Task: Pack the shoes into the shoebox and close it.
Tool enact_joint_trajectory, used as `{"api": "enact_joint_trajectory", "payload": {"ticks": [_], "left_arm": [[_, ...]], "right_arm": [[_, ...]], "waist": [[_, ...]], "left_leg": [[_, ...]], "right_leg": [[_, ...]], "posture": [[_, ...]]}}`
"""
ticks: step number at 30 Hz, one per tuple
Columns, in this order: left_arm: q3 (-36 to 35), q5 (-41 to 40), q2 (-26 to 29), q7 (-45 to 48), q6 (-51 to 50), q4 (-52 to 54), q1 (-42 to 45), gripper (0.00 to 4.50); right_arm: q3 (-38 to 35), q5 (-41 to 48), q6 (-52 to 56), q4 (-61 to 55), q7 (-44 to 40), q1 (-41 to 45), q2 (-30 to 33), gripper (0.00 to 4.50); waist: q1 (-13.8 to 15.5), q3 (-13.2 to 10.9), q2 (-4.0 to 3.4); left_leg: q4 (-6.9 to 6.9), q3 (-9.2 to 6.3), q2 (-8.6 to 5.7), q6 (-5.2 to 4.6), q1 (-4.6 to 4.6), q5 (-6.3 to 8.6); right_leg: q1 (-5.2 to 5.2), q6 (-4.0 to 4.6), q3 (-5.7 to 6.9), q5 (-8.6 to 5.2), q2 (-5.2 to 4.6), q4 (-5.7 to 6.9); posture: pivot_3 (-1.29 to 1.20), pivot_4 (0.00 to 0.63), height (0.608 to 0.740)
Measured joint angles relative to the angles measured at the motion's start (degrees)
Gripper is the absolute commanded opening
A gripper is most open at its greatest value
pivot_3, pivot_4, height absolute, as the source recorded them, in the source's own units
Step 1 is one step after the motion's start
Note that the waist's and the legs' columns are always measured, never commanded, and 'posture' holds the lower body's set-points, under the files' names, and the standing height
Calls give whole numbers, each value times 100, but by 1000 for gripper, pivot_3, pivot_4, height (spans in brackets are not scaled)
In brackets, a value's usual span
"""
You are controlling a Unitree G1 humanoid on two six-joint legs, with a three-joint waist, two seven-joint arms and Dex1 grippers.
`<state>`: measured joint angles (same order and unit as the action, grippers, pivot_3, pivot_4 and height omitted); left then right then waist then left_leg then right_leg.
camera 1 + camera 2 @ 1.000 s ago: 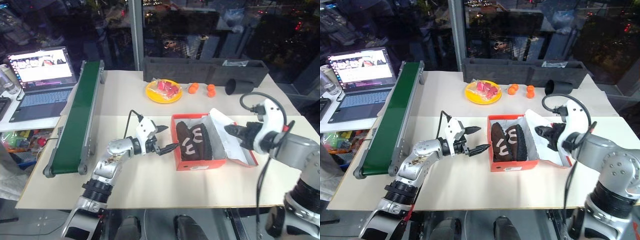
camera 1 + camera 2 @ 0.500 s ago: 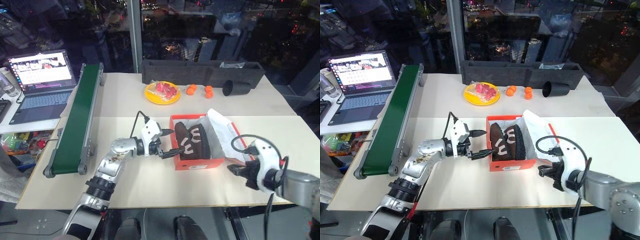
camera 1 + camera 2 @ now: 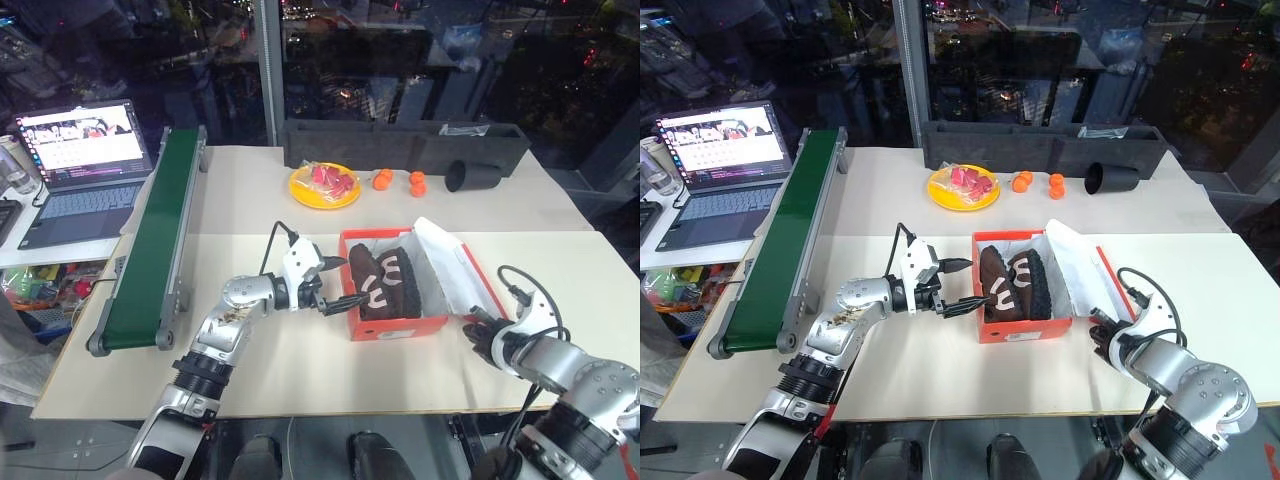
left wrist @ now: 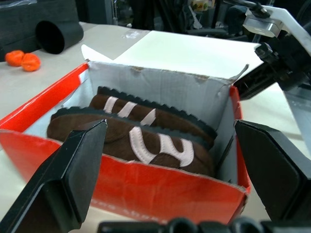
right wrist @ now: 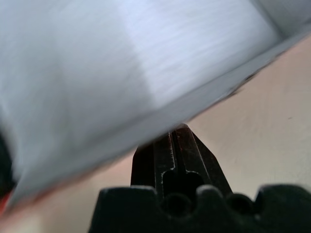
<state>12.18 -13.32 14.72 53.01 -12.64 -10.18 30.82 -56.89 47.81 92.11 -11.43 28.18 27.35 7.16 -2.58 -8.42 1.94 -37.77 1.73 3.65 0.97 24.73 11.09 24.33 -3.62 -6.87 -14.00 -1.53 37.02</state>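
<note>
Shoes in box, lid open

Shoes (image 3: 385, 283) lie side by side inside the shoebox (image 3: 400, 326), which sits near the middle of the worktop (image 3: 300, 370). Both are dark brown with white marks on top, and they fill the left part of the box. The lid (image 3: 455, 270) leans open to the right, its white inside facing up.

Left hand (image 3: 338, 281) is level at the left wall of the box, its fingers spread wide with nothing between them; one tip is by the rim and the other by the lower wall. From the left wrist view the two fingers (image 4: 63, 179) frame the red wall with the shoes behind it.

Right hand (image 3: 476, 332) is low at the near right corner of the lid, its fingers pressed together and empty. In the right wrist view the shut tips (image 5: 176, 145) sit just under the lid's edge, with the worktop beyond.

On the far side lie a yellow plate (image 3: 326, 184) of red items, four small orange fruits (image 3: 400, 180), a black cup (image 3: 470, 175) on its side and a long dark tray (image 3: 400, 142). A green conveyor (image 3: 155, 235) runs along the left, and a laptop (image 3: 78, 165) stands beyond it.
</note>
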Motion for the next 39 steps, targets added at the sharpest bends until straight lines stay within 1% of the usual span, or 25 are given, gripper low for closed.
{"api": "enact_joint_trajectory", "payload": {"ticks": [3,6,9,12,16,21,25,29,34,37,39], "left_arm": [[0,1,-3,-30,-1,-3,0,4500],[-4,0,2,-71,-2,-3,0,4500],[-6,0,-1,-88,-3,-4,0,4500],[-11,-1,-1,-107,-4,-5,2,4500],[-13,-2,-20,-118,-4,-38,40,4500],[-24,-1,-23,-115,-4,-118,142,4500],[-30,-1,-24,-115,-3,-203,233,4500],[-49,-1,-19,-109,4,-276,295,4500],[-60,1,10,-90,15,-349,346,4500],[-68,24,63,-37,34,-445,464,4500],[-68,49,60,-3,65,-459,507,4500]], "right_arm": [[-542,-467,0,466,228,532,27,22],[-1066,-947,-14,795,394,900,7,22],[-1424,-1361,-106,1147,533,1150,46,22],[-1760,-1625,-468,1724,568,1399,176,22],[-1959,-1724,-1241,2675,498,1653,535,22],[-1971,-1622,-2270,3745,296,1736,902,22],[-1941,-1432,-3036,4337,212,1738,1057,22],[-1756,-1235,-3787,4881,47,1710,1202,22],[-1301,-1089,-4504,5073,-457,1594,1178,22],[-1084,-874,-4959,4806,-901,1490,837,22],[-954,-708,-5223,4515,-1140,1457,606,22]], "waist": [[9,2,-4],[11,2,-7],[6,2,-7],[-5,1,-11],[-23,1,-11],[-93,4,-6],[-126,10,5],[-145,13,12],[-157,11,10],[-155,1,-8],[-156,-12,-34]], "left_leg": [[2,-1,0,0,0,0],[3,-1,-2,0,1,0],[3,-1,-2,-1,1,1],[3,-1,-2,-1,-2,1],[3,-1,-4,-1,-8,0],[3,-1,-4,-1,-13,0],[3,-2,-5,-1,-25,1],[3,-3,-6,-1,-48,1],[3,-3,-7,-1,-52,1],[10,0,-9,-1,-26,1],[14,0,-11,-1,-2,1]], "right_leg": [[0,6,2,2,1,0],[0,11,2,4,-2,-1],[0,12,2,4,-1,-1],[-4,11,2,4,-1,-2],[-10,10,1,3,-3,-4],[-24,-3,0,-2,-2,-15],[-41,-16,-1,-8,-2,-24],[-74,-25,-4,-12,-2,-38],[-79,-27,-8,-12,-2,-43],[-36,-28,-17,-12,0,-27],[-8,-14,-20,-3,1,-21]], "posture": [[0,150,713],[0,150,713],[0,150,713],[0,150,713],[0,150,713],[0,150,713],[0,150,713],[0,150,713],[0,150,713],[0,150,713],[0,150,713]]}}
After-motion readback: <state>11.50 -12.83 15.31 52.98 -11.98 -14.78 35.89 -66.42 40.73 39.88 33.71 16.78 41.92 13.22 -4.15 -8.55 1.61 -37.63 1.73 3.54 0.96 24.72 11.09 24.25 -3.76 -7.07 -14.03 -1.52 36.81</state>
